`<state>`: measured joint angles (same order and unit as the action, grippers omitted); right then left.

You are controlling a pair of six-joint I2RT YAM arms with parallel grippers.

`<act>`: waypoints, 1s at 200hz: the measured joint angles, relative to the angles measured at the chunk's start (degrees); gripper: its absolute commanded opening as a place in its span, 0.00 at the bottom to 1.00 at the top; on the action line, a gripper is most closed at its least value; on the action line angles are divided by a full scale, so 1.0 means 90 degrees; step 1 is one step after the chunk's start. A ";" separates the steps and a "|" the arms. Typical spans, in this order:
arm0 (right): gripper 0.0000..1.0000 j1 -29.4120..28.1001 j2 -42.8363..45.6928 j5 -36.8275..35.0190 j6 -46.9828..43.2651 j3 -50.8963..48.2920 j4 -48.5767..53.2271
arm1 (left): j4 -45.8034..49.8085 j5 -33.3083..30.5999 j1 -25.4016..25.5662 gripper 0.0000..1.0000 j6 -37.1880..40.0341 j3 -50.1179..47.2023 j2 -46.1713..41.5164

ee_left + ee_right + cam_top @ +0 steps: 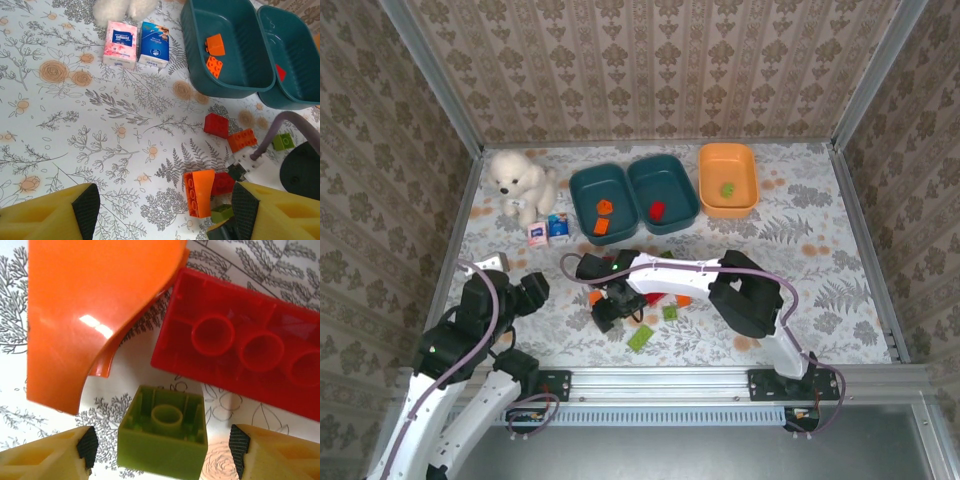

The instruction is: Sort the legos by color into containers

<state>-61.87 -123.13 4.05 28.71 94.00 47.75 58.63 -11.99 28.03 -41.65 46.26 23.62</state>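
Toward the desk's (820,230) near edge, the right gripper (163,446), spread apart, straddles a glossy square green lego (165,420), hollow underside up; the left gripper (165,209) gapes too.

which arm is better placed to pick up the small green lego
Right. The right gripper sits low with the green lego between its open fingers; the left gripper hovers open, higher and farther off.

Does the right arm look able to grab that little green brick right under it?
Probably yes: the green brick lies between the right end effector's open fingers; the orange piece and red brick sit beyond, outside the gap.
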 measured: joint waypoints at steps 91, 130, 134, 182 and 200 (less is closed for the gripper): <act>0.39 0.0024 -0.0126 -0.0291 0.0274 0.0170 0.0036 | 0.0029 0.0172 0.0000 0.73 0.0053 0.0000 0.0000; 0.38 0.0182 0.0882 -0.0505 0.0362 -0.0214 0.0250 | -0.0197 0.0512 0.0000 0.73 0.0177 0.0000 0.0073; 0.38 0.0231 0.1025 -0.0532 0.0364 -0.0226 0.0291 | -0.0267 0.0568 0.0000 0.73 0.0189 0.0000 0.0119; 0.38 0.1889 0.2846 -0.0833 0.0304 -0.0238 0.0576 | -0.1433 0.1246 0.0046 0.72 0.0355 -0.0002 0.1222; 0.37 0.2868 0.3007 -0.0918 0.0180 -0.0221 0.0578 | -0.1943 0.1426 0.0141 0.73 0.0447 0.0002 0.1790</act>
<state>-36.05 -96.07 -4.21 30.33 92.01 52.95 41.15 0.84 29.30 -37.63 46.28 39.72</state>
